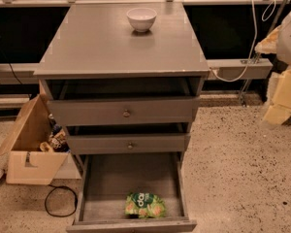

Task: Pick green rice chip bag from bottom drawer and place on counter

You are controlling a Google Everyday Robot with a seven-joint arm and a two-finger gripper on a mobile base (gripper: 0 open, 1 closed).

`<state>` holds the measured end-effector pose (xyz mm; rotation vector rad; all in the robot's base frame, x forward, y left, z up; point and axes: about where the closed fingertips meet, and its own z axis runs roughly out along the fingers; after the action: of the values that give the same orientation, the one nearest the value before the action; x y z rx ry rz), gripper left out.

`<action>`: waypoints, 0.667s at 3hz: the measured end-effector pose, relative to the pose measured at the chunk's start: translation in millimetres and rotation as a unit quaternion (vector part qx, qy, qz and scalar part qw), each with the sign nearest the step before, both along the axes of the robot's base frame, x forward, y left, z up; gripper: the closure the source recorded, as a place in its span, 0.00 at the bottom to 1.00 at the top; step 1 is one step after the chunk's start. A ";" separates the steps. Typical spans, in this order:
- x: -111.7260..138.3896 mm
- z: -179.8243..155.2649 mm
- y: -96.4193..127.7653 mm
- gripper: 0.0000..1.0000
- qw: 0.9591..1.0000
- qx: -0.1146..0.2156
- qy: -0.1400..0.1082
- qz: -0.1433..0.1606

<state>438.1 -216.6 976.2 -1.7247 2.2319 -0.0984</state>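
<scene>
Down in the bottom drawer [121, 178], crinkly white-lettered green rice chip bag [145, 205]; gripper [282, 95] far right, state unclear.

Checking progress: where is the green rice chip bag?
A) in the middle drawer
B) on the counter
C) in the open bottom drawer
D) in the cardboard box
C: the green rice chip bag lies in the bottom drawer; the tool is out of view.
</scene>
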 end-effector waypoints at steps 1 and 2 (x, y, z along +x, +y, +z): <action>0.0 0.0 0.0 0.00 1.000 0.000 0.000 0.000; 3.9 -12.5 3.4 0.00 1.000 0.025 0.012 -0.002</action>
<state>442.1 -213.3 963.7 -1.7035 2.2359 -0.0212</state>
